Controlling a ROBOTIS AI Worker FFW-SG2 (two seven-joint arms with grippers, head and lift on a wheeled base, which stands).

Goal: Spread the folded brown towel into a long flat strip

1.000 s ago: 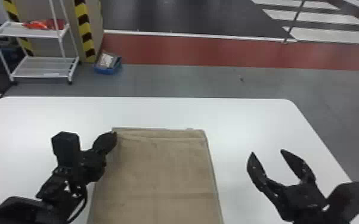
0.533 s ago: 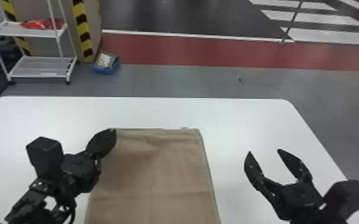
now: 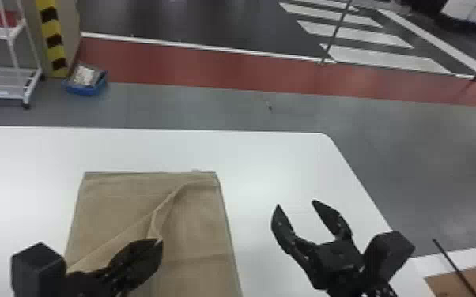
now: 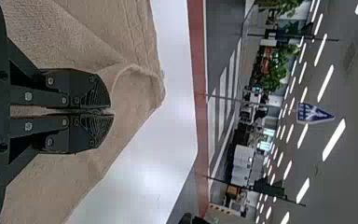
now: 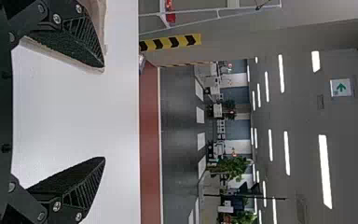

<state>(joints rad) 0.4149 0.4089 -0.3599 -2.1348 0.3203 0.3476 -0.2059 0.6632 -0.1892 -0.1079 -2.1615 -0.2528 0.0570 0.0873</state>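
White round-cornered desk, flat-topped. On it, brown rectangular cloth towel; raised fold newly drawn from far left towards the middle: unfolding seemingly begun, layers hard to count. Black left gripper, jaws pinching fold. Black right gripper, jaws apart, beside towel.

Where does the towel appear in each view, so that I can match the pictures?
Head view: the towel lies low and left of centre, on the table.
Left wrist view: the towel, pinched by the left end effector, spreads around it.
Right wrist view: a strip of towel shows past one finger of the right end effector.
Shared landmark: the red floor band beyond the table.
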